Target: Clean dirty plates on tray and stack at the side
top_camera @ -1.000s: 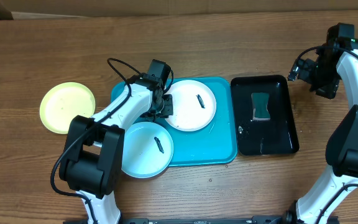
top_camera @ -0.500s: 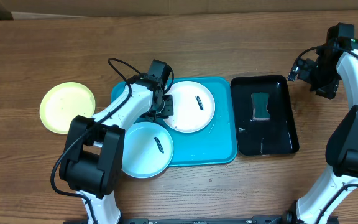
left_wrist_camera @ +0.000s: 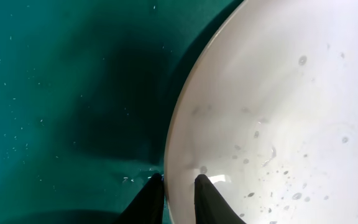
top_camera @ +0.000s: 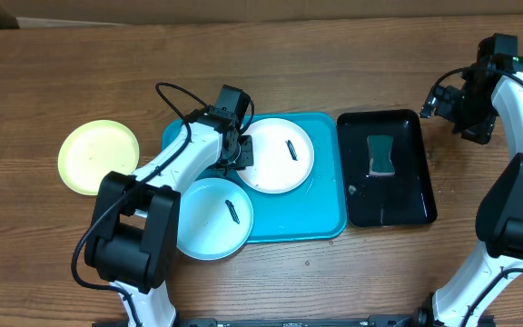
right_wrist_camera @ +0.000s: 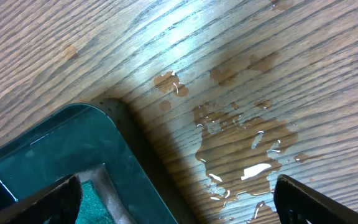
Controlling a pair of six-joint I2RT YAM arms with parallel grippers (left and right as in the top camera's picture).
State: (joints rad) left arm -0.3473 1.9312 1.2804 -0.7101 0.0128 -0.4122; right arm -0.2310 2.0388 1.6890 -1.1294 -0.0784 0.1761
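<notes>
- A wooden table [top_camera: 334, 54] lies under both arms.
- The turquoise tray [top_camera: 320, 213] sits directly beneath the left gripper [left_wrist_camera: 178, 183] and stretches away to that gripper's right.
- A glossy black tray [top_camera: 416, 173] lies just past the turquoise one. It is between the two grippers, and its corner shows below the right gripper [right_wrist_camera: 176, 186].
- The white plate [top_camera: 275, 173] rests on the turquoise tray. The left gripper's fingers are drawn close, pinching the plate's near rim, with one finger inside the plate and one outside on the tray.
- The pale blue plate [top_camera: 209, 222] lies near the left gripper, toward the robot's base, overhanging the tray's front left corner.
- The yellow-green plate [top_camera: 98, 156] sits on bare wood, well to the left of the left gripper.
- The right gripper hangs over the table's far right side with its fingers spread wide, holding nothing.
- A green sponge [top_camera: 381, 156] lies in the black tray, to the right gripper's left.
- A water puddle [right_wrist_camera: 241, 149] glistens on the wood under the right gripper.
- A dark smear [top_camera: 291, 148] marks the white plate.
</notes>
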